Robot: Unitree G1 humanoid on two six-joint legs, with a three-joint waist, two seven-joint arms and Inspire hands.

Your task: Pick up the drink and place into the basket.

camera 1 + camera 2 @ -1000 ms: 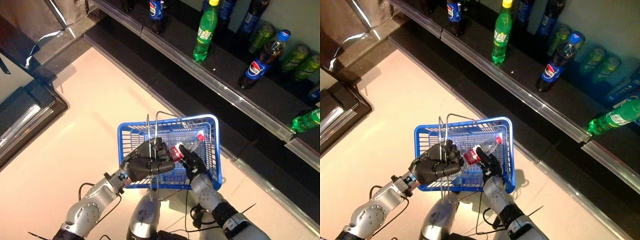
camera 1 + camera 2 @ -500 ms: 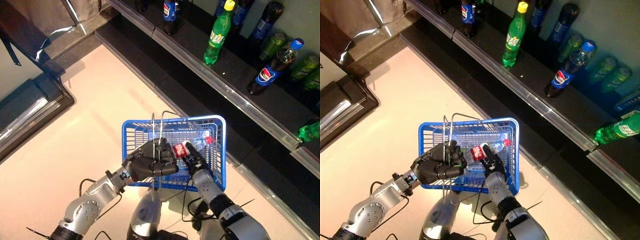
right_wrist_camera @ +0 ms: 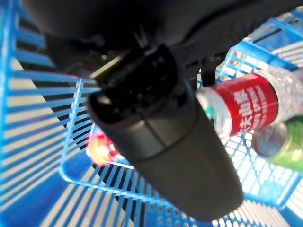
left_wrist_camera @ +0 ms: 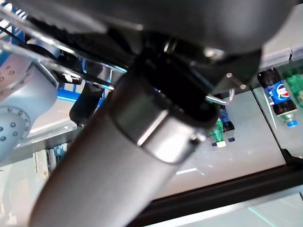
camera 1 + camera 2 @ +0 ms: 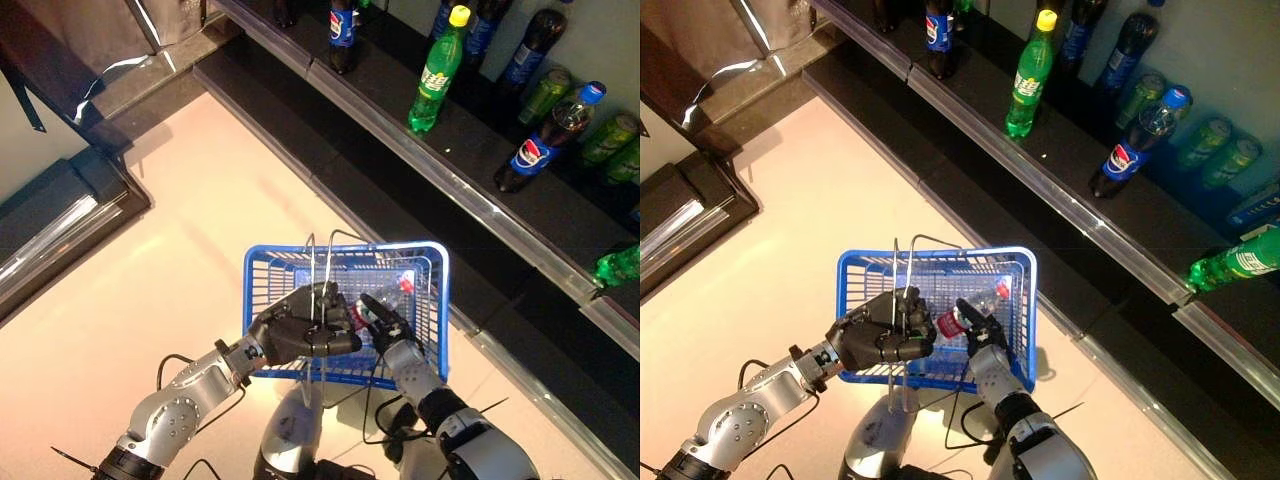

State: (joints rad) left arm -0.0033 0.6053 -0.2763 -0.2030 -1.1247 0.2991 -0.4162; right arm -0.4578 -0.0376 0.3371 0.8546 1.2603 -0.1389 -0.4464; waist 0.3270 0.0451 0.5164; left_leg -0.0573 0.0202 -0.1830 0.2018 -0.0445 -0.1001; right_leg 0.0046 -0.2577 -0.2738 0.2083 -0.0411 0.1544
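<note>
Lying lower in basket [image 5: 1025, 330]: drink [image 5: 970, 312]

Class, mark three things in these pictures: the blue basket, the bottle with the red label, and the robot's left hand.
blue basket [image 5: 436, 300], left eye view, right rim.
bottle with the red label [image 3: 246, 104], right wrist view, red label.
left hand [image 5: 875, 335], right eye view, back of hand.

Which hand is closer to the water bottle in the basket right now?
Right. The right hand is at the water bottle inside the blue basket; the left hand is curled round the wire handles beside it.
</note>
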